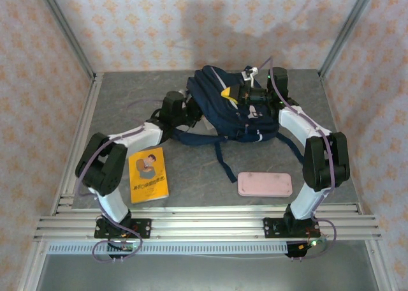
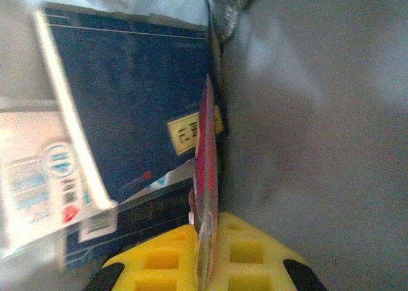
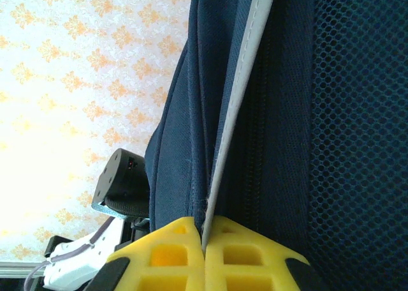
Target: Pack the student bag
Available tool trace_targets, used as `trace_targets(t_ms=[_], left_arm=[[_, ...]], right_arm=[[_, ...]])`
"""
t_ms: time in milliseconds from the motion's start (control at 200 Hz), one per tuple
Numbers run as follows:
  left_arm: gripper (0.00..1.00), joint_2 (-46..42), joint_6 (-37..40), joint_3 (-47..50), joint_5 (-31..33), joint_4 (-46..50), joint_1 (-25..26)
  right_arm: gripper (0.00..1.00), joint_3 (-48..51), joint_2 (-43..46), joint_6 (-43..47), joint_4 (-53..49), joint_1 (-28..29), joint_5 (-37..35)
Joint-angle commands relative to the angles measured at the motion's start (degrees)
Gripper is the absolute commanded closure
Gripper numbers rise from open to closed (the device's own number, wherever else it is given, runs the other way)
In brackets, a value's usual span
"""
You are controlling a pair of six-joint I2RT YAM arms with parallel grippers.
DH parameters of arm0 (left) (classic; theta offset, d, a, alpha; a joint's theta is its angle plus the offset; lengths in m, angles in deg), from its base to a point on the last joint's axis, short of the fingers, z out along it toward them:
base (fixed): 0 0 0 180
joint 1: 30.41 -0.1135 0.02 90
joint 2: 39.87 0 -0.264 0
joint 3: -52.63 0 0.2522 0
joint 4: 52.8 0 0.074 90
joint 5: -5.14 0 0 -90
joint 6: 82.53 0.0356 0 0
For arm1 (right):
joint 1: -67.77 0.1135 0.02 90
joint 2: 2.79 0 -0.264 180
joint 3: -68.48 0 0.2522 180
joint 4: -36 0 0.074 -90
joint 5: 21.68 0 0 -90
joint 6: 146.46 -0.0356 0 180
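On the left of the table [image 1: 191,176] a yellow book [image 1: 148,174] lies flat, not yet packed. Past it, the left gripper [image 2: 205,240] is inside the bag [image 1: 207,90], its yellow fingers pinching a thin red booklet [image 2: 207,157] seen edge-on. The booklet stands between a navy book [image 2: 127,93] already inside and the grey lining [image 2: 306,112]. The bag sits at the back middle of the table, its opening facing the left arm. The right gripper [image 3: 205,237] is pressed together on the white trim [image 3: 245,67] at the bag's edge, seemingly holding the mouth open. Right of centre, near the front, a pink case [image 1: 264,184] lies out. Packing looks about midway: several books are in and one item is going in, while the yellow book and the case are left.
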Motion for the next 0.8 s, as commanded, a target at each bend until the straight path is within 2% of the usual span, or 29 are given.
trace_targets(t_ms=[0,145,200,315,425,480,545,610,666,796], left_arm=[[1.00,5.89,-0.54,-5.44,-0.09,-3.32,1.61],[1.00,16.32,-2.98,-12.57,-1.47,-6.17,3.52],[0.94,19.02,-3.75,-15.27,-2.31,-7.16,4.30],[0.62,21.38,-2.65,-20.62,-5.02,-4.91,5.36],[0.35,17.59,1.43,-19.40,-3.71,0.60,5.05],[0.27,15.20,3.55,-18.28,-2.81,4.15,4.40],[0.24,12.60,3.75,-15.75,-2.64,5.29,3.14],[0.23,9.76,3.44,-12.44,-2.48,5.23,1.52],[0.22,8.03,3.81,-10.02,-2.23,5.91,0.33],[0.21,2.08,5.68,-6.44,-2.20,8.71,-1.51]], right_arm=[[1.00,-1.03,3.72,-0.80,9.24,0.25,5.37],[1.00,0.04,2.19,-5.86,16.13,0.32,5.28],[1.00,0.53,1.44,-8.20,19.62,0.27,5.04],[1.00,0.58,-0.81,-12.91,26.39,0.07,4.46],[1.00,0.05,-2.43,-16.12,30.13,-0.42,3.94],[1.00,-0.08,-2.66,-16.26,30.07,-0.97,3.42],[1.00,0.16,-2.51,-15.51,29.33,-1.89,2.38],[1.00,0.29,-1.92,-12.70,26.01,-2.64,1.21],[1.00,0.12,-0.72,-7.55,19.11,-3.00,-0.12],[1.00,-4.93,2.96,18.75,-14.68,-2.77,-8.67]])
